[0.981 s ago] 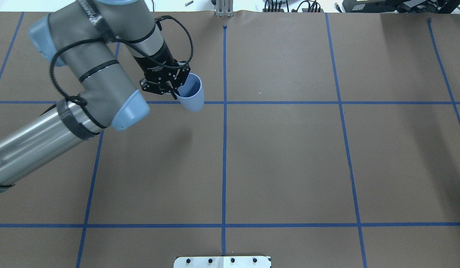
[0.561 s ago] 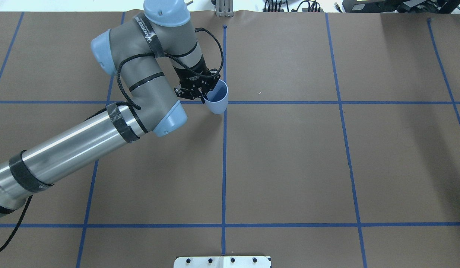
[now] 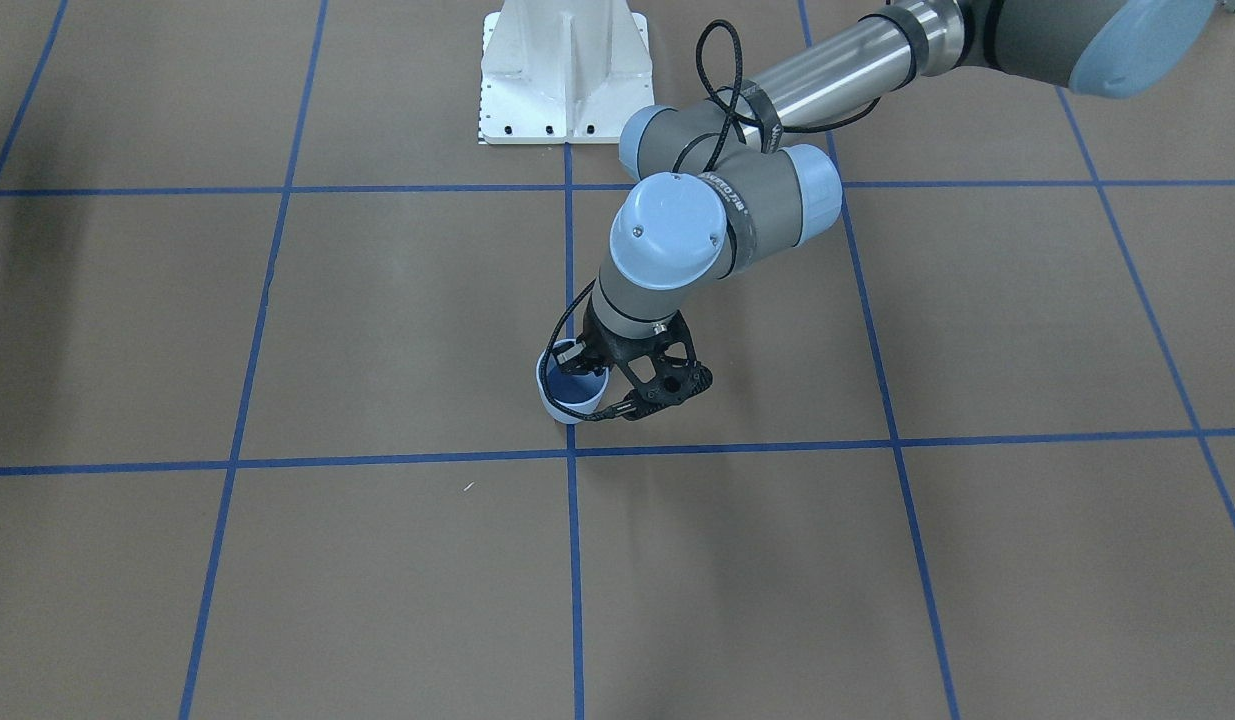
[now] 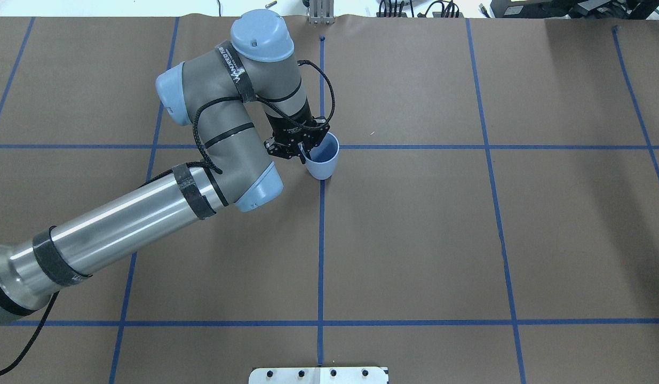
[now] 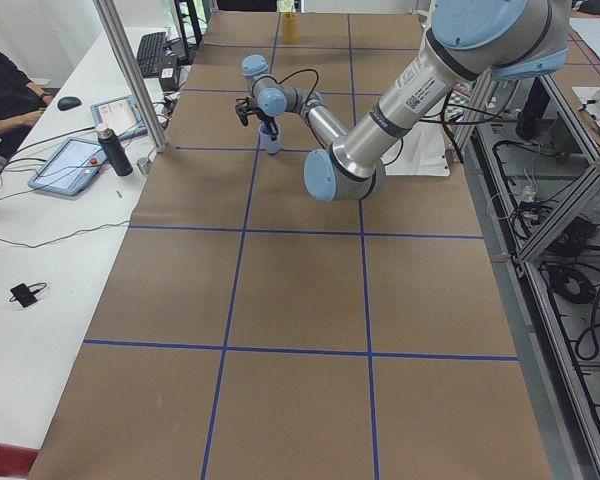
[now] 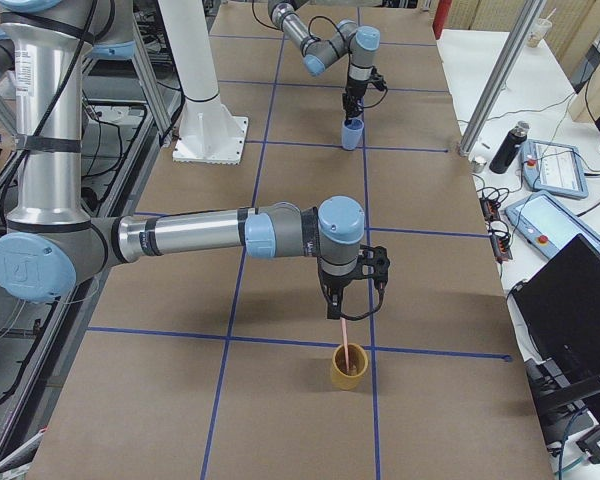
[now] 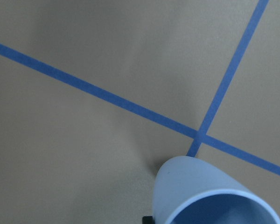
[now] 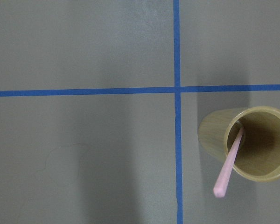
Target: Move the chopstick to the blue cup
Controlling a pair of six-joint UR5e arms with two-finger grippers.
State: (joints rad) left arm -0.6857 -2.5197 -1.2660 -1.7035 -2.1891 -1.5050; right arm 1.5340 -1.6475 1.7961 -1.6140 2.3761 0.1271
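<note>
My left gripper (image 4: 303, 152) is shut on the rim of the blue cup (image 4: 324, 164), one finger inside and one outside. The cup is held mouth-up, slightly tilted, at a tape crossing near the table's middle (image 3: 567, 405). Its base is at or just above the surface (image 7: 196, 186). One pink chopstick (image 8: 228, 163) leans in a yellow-tan cup (image 8: 212, 135) at the table's right end. My right gripper (image 6: 342, 305) hangs just above that cup (image 6: 346, 381), over the chopstick (image 6: 344, 335). I cannot tell whether it is open or shut.
Blue tape lines divide the brown table into squares. A tiny white fleck (image 4: 371, 133) lies right of the blue cup. The white base plate (image 3: 565, 70) stands at the robot's side. A desk with tablets and a bottle (image 6: 506, 148) runs along the far edge.
My left arm has carried the blue cup to the right and slightly nearer, from the left square to the centre tape line. The grip on the rim is unchanged.
</note>
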